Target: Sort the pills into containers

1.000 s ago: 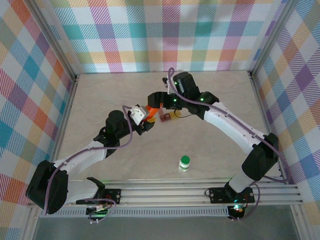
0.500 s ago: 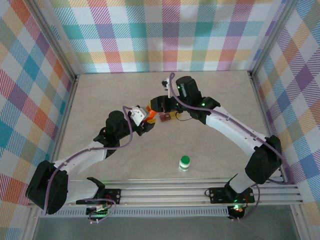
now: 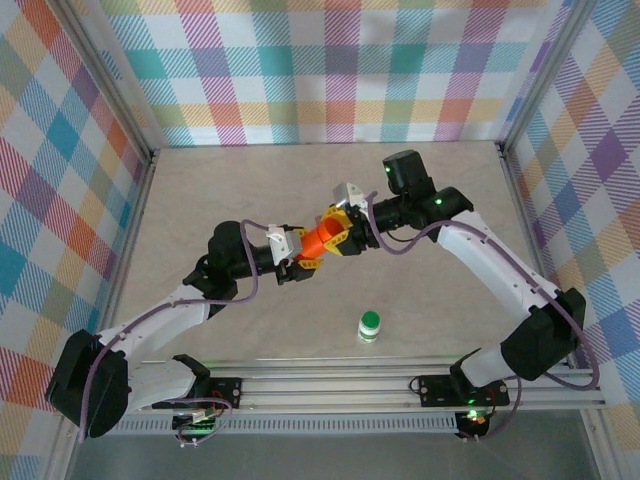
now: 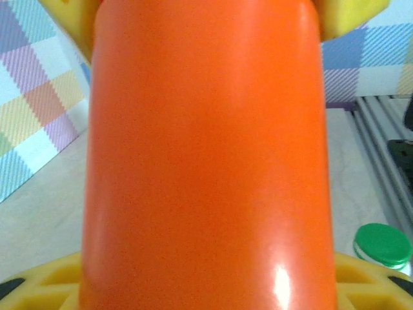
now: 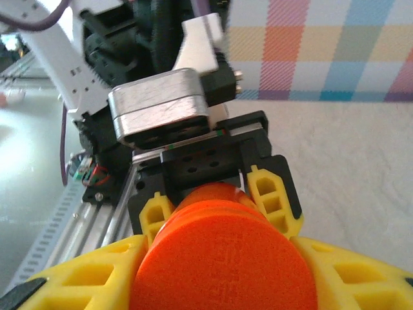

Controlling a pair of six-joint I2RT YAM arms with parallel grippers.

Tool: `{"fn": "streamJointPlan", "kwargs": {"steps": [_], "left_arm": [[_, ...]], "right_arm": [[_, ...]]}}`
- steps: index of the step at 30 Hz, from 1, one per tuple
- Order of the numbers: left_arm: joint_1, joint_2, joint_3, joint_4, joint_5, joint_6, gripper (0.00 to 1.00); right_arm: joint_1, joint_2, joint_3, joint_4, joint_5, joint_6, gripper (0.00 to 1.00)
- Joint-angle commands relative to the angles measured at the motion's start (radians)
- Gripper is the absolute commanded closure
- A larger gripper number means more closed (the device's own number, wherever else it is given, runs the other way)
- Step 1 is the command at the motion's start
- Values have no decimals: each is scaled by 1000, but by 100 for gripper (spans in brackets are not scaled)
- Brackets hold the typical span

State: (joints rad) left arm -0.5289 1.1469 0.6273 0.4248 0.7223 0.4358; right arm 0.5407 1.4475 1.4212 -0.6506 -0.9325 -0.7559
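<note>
Two grippers of mine clamp one orange bottle [image 3: 325, 240] mid-table [image 3: 200, 200], left gripper [image 3: 303, 256] on its 8 o'clock end, right gripper [image 3: 346, 232] on its 2 o'clock end, green-capped jar [image 3: 370, 325] at 5 o'clock.

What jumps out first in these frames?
The orange bottle, held sideways over the middle of the table, with the left gripper clamped on one end and the right gripper on the other. Next, a small green-capped container standing alone toward the near edge.
</note>
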Motion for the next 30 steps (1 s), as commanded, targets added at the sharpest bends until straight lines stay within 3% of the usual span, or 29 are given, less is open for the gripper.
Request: {"fn": "streamJointPlan", "kwargs": {"steps": [1,7,11,16,20,23,30], "left_arm": [[22,-2,20,-98,38,-3,100],[23,-9,28,-123,81,6,100],[21,-11,26,-107,-27,-22,100],[16,6,3,-60,-205,-73,100],[10,31,-20,-20,-311,-117,100],[6,55,-14,-41,-337,-120,100],[4,135,23,-126,-413,-90,100]], "right_arm": [[-19,-16,61,-139,-146,-266,60],[-34,-24,67,-130,-140,-296,61],[-40,-62,-8,83,-60,-63,61],[-41,-157,-203,467,217,348,64],[-39,-226,-317,587,506,619,69],[-41,-259,-402,620,615,716,71],[-41,-312,-594,723,722,712,70]]}}
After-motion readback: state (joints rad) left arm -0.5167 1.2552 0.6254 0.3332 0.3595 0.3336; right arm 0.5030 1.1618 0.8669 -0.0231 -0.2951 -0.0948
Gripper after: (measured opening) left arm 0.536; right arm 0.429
